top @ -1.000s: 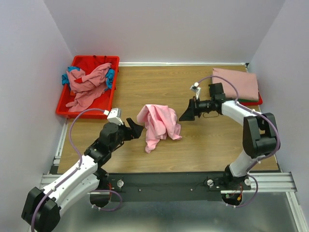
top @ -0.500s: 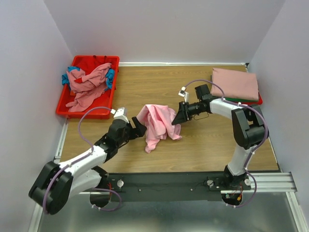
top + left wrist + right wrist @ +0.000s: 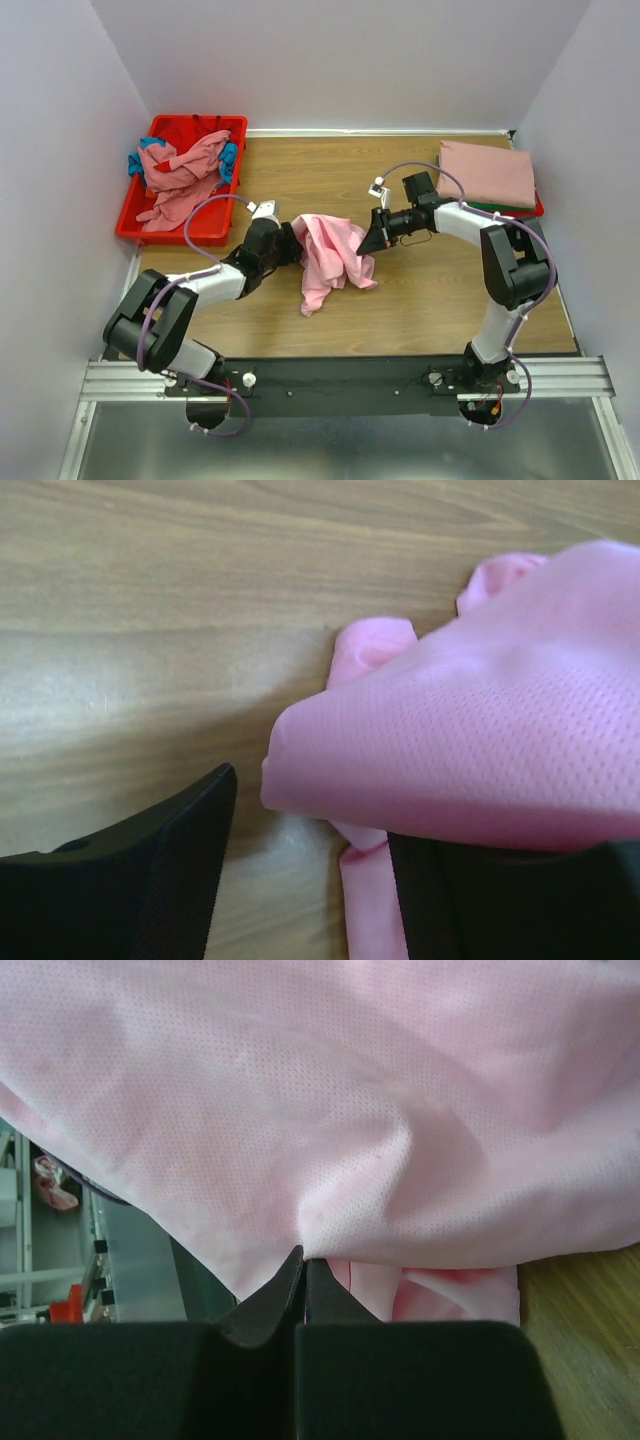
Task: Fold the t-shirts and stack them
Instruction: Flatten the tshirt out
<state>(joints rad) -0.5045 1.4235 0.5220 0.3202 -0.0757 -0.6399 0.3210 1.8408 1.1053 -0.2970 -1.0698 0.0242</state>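
My right gripper (image 3: pixel 303 1263) is clamped on the pink shirt (image 3: pixel 330 1110), my left gripper (image 3: pixel 312 825) open at its edge, so I should bite deep before pulling apart.

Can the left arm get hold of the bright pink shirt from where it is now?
Probably yes. The left gripper sits at the near left edge of the pink shirt, jaws apart, cloth draped over one finger, some of it between. The right gripper is shut on its other side.

bubblegum pink t-shirt (image 3: pixel 330 255), red bin (image 3: pixel 180 236), wood-grain table (image 3: pixel 320 170), dusty rose shirt (image 3: pixel 490 172)
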